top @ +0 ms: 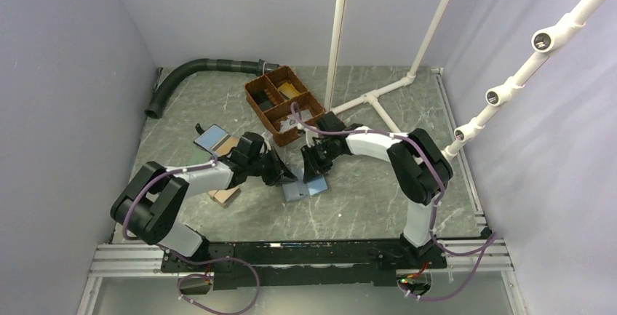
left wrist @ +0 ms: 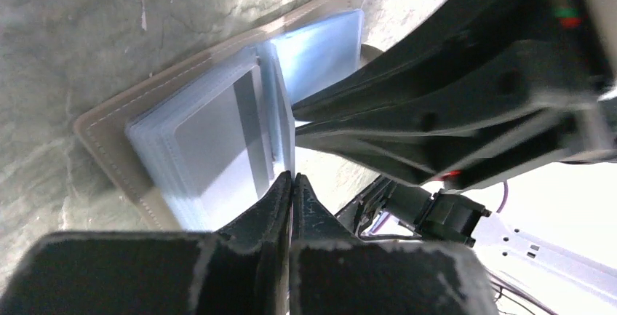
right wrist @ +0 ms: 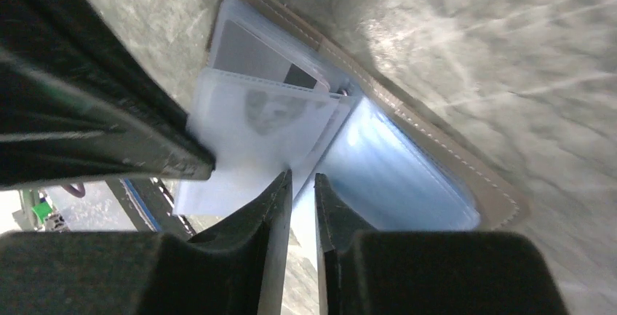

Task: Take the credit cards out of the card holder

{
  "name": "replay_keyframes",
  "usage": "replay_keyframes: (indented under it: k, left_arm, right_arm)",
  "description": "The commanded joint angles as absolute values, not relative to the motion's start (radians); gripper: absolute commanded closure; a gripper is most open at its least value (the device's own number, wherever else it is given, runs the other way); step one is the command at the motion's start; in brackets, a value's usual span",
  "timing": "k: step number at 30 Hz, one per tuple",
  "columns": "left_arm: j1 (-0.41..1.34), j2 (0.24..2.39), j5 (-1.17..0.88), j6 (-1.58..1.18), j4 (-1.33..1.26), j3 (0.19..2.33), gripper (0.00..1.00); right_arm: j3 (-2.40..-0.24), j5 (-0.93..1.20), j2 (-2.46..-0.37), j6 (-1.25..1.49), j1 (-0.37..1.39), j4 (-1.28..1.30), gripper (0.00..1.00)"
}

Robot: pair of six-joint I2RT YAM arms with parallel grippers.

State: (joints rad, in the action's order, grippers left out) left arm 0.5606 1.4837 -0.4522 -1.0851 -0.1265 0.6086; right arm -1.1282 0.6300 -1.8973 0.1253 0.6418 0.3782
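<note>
Two pairs of fingers close at card holder's sleeve edges

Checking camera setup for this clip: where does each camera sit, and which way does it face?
Top external: high behind the bases, looking down at the table; both arms whole, left gripper and right gripper at the holder.
Left wrist: on the left arm, looking along its shut fingers at the holder.
Right wrist: on the right arm, looking along its barely parted fingers at the holder.
Shared: the holder, in all three.

A robot lab cell, shown by partition walls and pipe frame.
</note>
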Motion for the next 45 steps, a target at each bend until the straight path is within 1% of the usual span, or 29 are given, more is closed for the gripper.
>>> replay_keyframes:
  k: [1, 3, 7, 9, 10, 14, 19, 23, 25, 27, 28, 29, 32, 36, 38, 41, 45]
  left_arm:
    - [0.567, 1.524, -0.516, -1.092, -0.220, 0.646, 0.95]
    - [0.569, 1.545, -0.529, -1.094, -0.234, 0.656, 0.94]
    - [0.575, 1.579, -0.540, -1.091, -0.235, 0.692, 0.85]
    - [0.575, 1.596, -0.544, -1.094, -0.240, 0.709, 0.83]
    - [0.575, 1.602, -0.546, -1.097, -0.241, 0.717, 0.82]
    - [0.577, 1.630, -0.559, -1.117, -0.265, 0.743, 0.74]
    - [0.587, 1.663, -0.568, -1.130, -0.272, 0.777, 0.67]
    - [0.599, 1.701, -0.581, -1.133, -0.279, 0.797, 0.67]
    - [0.603, 1.717, -0.584, -1.138, -0.295, 0.800, 0.66]
    - [0.607, 1.731, -0.587, -1.143, -0.308, 0.808, 0.66]
    - [0.607, 1.737, -0.590, -1.140, -0.304, 0.819, 0.66]
    - [0.607, 1.742, -0.589, -1.134, -0.293, 0.830, 0.66]
    - [0.607, 1.750, -0.580, -1.126, -0.268, 0.848, 0.66]
    - [0.607, 1.736, -0.547, -1.129, -0.251, 0.836, 0.65]
    - [0.606, 1.712, -0.517, -1.119, -0.218, 0.833, 0.63]
    - [0.602, 1.664, -0.480, -1.096, -0.175, 0.832, 0.60]
    - [0.593, 1.581, -0.448, -1.081, -0.165, 0.796, 0.58]
  right_arm:
    - [-1.122, 0.617, -1.774, 0.115, 0.582, 0.365, 0.77]
    - [-1.100, 0.643, -1.744, 0.114, 0.560, 0.359, 0.71]
    - [-1.049, 0.820, -1.694, 0.087, 0.523, 0.329, 0.47]
    - [-1.032, 0.836, -1.681, 0.048, 0.525, 0.338, 0.36]
    - [-1.024, 0.830, -1.680, 0.041, 0.525, 0.339, 0.32]
    - [-1.008, 0.816, -1.680, 0.026, 0.525, 0.341, 0.23]
    - [-0.993, 0.796, -1.679, 0.049, 0.540, 0.328, 0.12]
    - [-0.990, 0.763, -1.703, 0.100, 0.547, 0.309, 0.07]
    - [-0.999, 0.747, -1.726, 0.108, 0.546, 0.315, 0.07]
    - [-1.006, 0.757, -1.737, 0.121, 0.547, 0.315, 0.10]
    - [-1.005, 0.758, -1.738, 0.128, 0.548, 0.313, 0.14]
    - [-1.003, 0.756, -1.739, 0.133, 0.548, 0.310, 0.20]
    - [-0.991, 0.740, -1.735, 0.138, 0.543, 0.309, 0.34]
    - [-0.985, 0.734, -1.727, 0.140, 0.533, 0.305, 0.59]
    - [-0.982, 0.719, -1.732, 0.141, 0.526, 0.303, 0.70]
    - [-0.977, 0.719, -1.749, 0.149, 0.512, 0.301, 0.84]
    - [-0.981, 0.749, -1.763, 0.177, 0.491, 0.293, 0.97]
